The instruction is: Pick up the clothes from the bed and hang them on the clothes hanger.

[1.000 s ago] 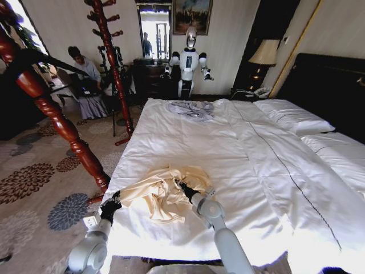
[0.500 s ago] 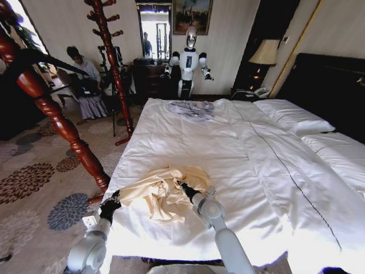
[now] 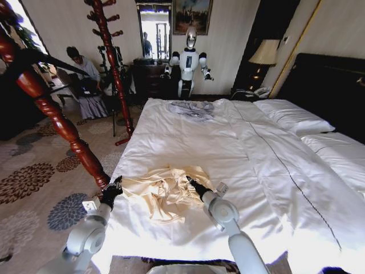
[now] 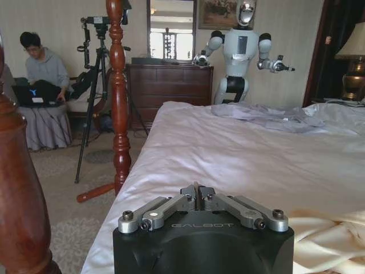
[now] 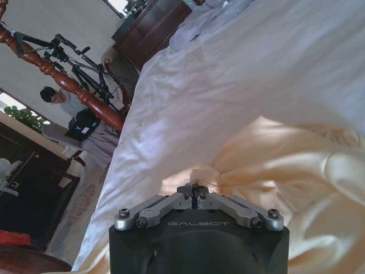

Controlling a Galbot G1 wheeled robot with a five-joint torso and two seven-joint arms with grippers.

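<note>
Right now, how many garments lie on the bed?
2: the pale cream-yellow thin shirt near the foot edge between both grippers, and a smaller grey garment at the far edge. Nothing suggests hidden ones.

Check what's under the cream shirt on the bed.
White bed sheet shows all around the cream shirt; the left gripper and right gripper pinch its edges. Anything beneath its folds is covered.

Setting: a hotel-style bedroom doubling as a recording site. A wide bed [image 3: 239,154] with white sheets and pillows [image 3: 293,117] is sitting against a dark headboard [image 3: 325,85]; a bedside lamp [image 3: 264,52], dresser [image 4: 169,83], floral carpet [image 3: 34,182] and tripod [image 4: 94,85] are showing.
</note>
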